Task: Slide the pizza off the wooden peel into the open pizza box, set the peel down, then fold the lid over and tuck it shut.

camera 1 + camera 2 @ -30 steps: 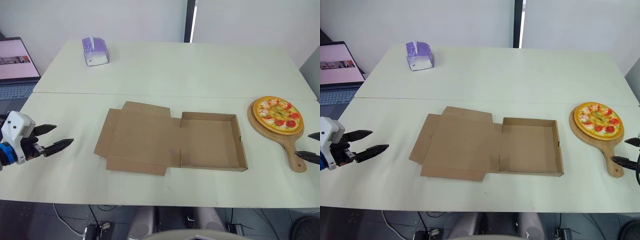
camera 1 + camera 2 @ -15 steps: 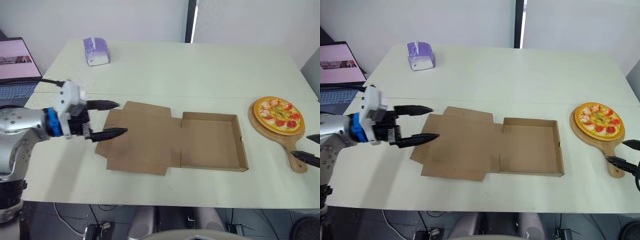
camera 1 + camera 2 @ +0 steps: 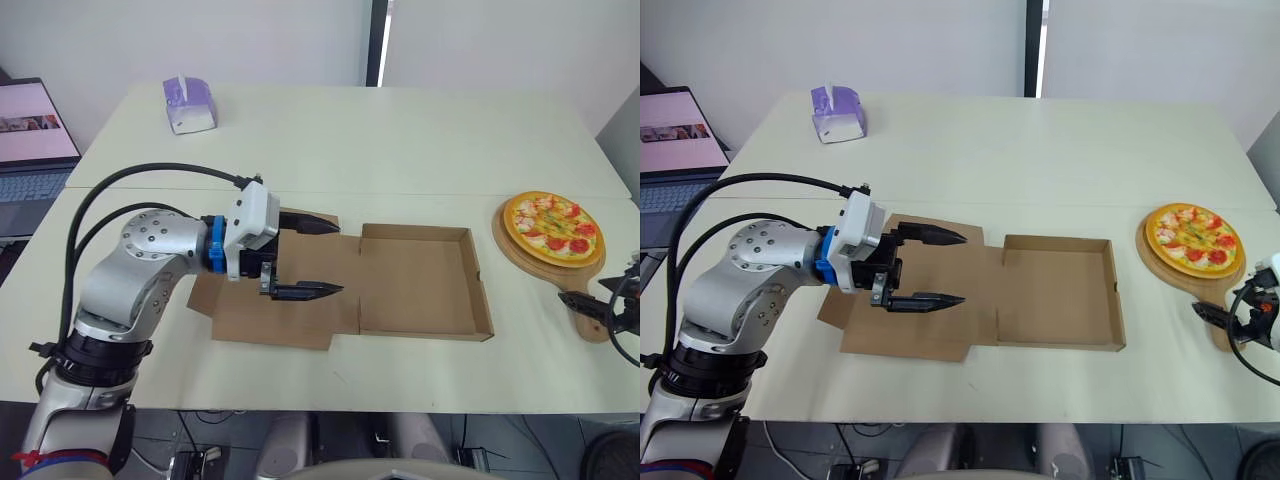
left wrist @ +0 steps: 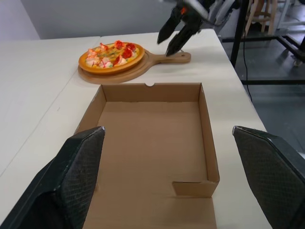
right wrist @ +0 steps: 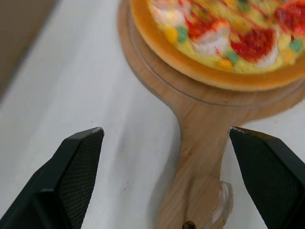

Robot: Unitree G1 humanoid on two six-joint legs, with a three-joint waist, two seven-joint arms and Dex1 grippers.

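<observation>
- A pale table (image 3: 400,130) stood before a plain wall, with a laptop (image 3: 30,130) off its left edge and a purple tissue box (image 3: 188,103) at the far left corner.
- The pizza box (image 3: 420,290) lay open near the front edge. Its tray was empty and its lid (image 3: 250,315) lay flat to the left, so the tray's mouth was free to take the pizza.
- The pizza (image 3: 553,225) sat on the round end of the wooden peel (image 3: 560,270), at the table's right side, well apart from the box. None of the task looked done yet.
- The right gripper (image 5: 165,131) was at the peel's handle (image 5: 195,191) with its fingers apart, one on each side of it — probably lined up to take hold. I could not tell whether they touched the wood.
- The left gripper (image 3: 340,258) hovered over the lid, pointing toward the tray with its fingers spread and nothing between them. It was likely there to steady the box.
- The head views gave the whole layout, though the right gripper sat at the frame's edge there. The right wrist view showed the handle running up between that gripper's fingers, and the left wrist view looked along the empty tray to the pizza beyond.
</observation>
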